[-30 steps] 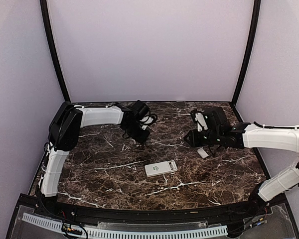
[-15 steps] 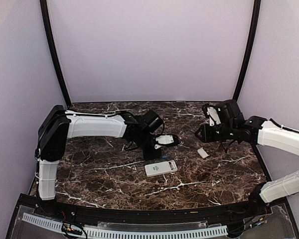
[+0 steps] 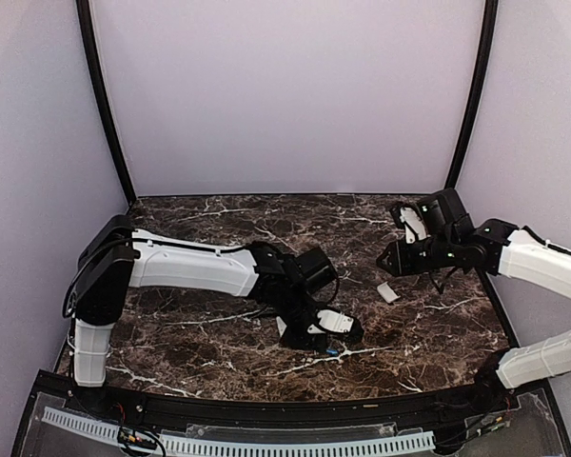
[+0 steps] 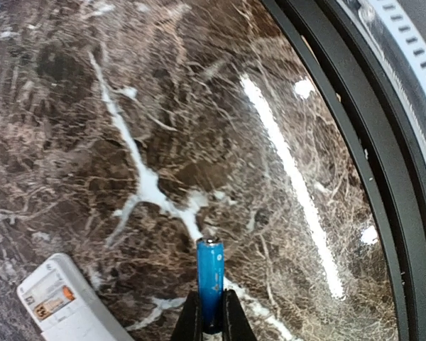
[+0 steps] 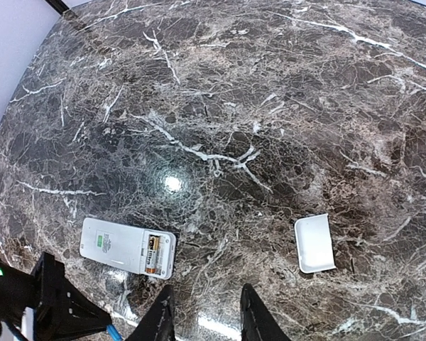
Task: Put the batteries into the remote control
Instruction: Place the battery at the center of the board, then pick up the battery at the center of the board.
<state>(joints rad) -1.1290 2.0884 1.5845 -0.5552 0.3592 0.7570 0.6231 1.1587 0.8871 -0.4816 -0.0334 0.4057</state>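
Note:
The remote control (image 5: 121, 245) lies back up on the marble, its battery bay open with one battery (image 5: 151, 256) inside. In the top view my left gripper (image 3: 325, 341) covers most of it. That left gripper (image 4: 211, 305) is shut on a blue battery (image 4: 210, 273), which sticks out ahead of the fingers, just above the table beside the remote's corner (image 4: 64, 302). My right gripper (image 5: 204, 320) is open and holds nothing. It hangs above the table at the back right (image 3: 390, 257).
The white battery cover (image 5: 314, 244) (image 3: 387, 292) lies hollow side up right of the remote, and shows in the top view below the right gripper. The black table rim (image 4: 355, 142) runs close by the left gripper. Pale walls enclose the table.
My left arm has swung from the back of the table forward to the remote, carrying the blue battery. My right gripper has moved right and up a little.

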